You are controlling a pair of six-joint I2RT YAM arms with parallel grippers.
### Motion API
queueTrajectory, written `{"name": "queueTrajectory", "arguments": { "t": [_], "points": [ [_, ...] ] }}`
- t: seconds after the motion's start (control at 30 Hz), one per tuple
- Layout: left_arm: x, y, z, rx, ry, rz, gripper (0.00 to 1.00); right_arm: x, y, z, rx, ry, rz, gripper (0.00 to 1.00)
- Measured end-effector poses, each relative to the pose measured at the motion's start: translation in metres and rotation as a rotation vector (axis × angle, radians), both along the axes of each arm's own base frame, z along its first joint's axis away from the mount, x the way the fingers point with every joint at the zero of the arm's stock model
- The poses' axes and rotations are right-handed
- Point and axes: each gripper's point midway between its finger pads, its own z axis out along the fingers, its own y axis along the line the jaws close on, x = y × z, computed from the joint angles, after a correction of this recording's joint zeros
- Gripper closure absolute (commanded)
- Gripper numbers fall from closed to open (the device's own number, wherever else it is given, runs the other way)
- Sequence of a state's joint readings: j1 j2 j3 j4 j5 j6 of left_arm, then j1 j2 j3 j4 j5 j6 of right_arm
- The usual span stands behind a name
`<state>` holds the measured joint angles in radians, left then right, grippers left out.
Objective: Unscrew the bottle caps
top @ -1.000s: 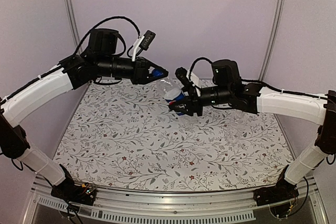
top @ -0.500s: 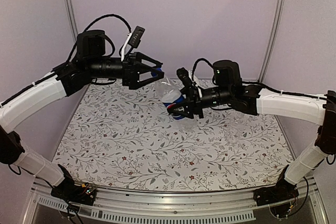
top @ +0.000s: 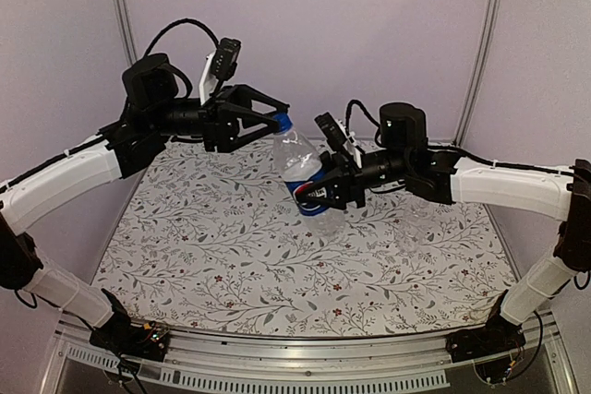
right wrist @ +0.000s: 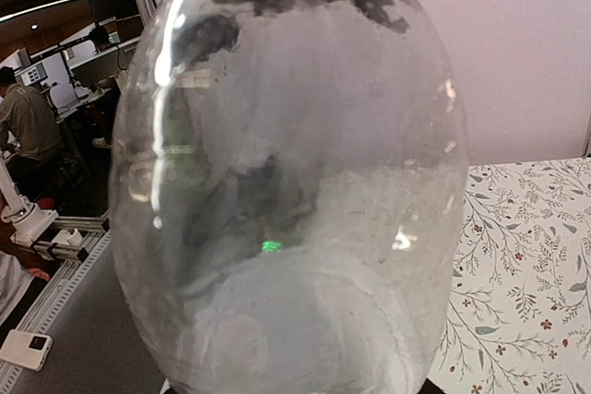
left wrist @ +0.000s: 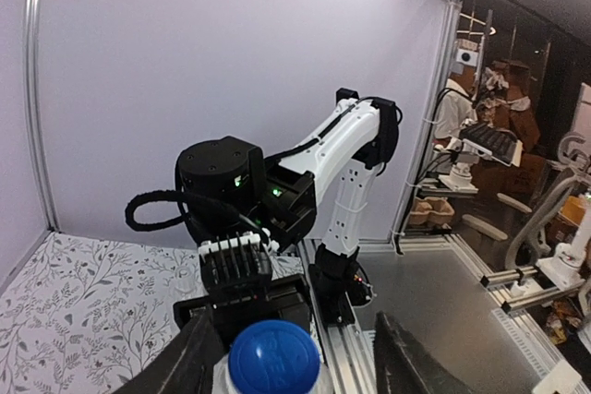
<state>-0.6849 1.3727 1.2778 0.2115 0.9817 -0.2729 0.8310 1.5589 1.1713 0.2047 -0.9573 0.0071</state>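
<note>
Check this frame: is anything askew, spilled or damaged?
Nothing is spilled or damaged. The bottle is tilted, not upright: the right tool holds it aloft at its label, and the blue cap leans toward the open left tool, which flanks it.

Lilac walls (top: 369, 25) behind a floral-patterned table (top: 231, 256).

Flat table under a white covering (top: 231, 256), printed all over with grey leafy sprigs and small dark-red flowers. Spread smooth, back edge against the lilac wall. Ribbed aluminium rail (top: 305, 362) along near edge. Black left arm base (top: 129, 337) and black right arm base (top: 485, 343) at near corners, by the rail.
</note>
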Motion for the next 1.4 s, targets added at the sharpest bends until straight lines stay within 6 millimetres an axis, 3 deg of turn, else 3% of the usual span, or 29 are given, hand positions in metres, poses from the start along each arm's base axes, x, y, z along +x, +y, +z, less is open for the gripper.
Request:
{"name": "queueTrajectory", "arguments": {
  "t": [0.63,0.87,1.2,1.4],
  "points": [
    [-0.003,-0.004,0.001,-0.018,0.018,-0.056,0.74,-0.007,-0.002,-0.001,-0.004,0.037,0.036,0.60],
    [-0.001,-0.005,-0.002,-0.013,0.009,-0.046,0.99,-0.002,-0.001,-0.004,-0.015,0.044,0.004,0.61],
    [0.020,-0.006,-0.007,0.010,0.039,0.106,1.00,0.021,-0.002,-0.009,-0.051,0.034,-0.126,0.63],
    [0.047,-0.007,-0.009,0.019,0.127,0.342,1.00,0.051,-0.007,-0.012,-0.086,-0.009,-0.305,0.65]
  ]
}}
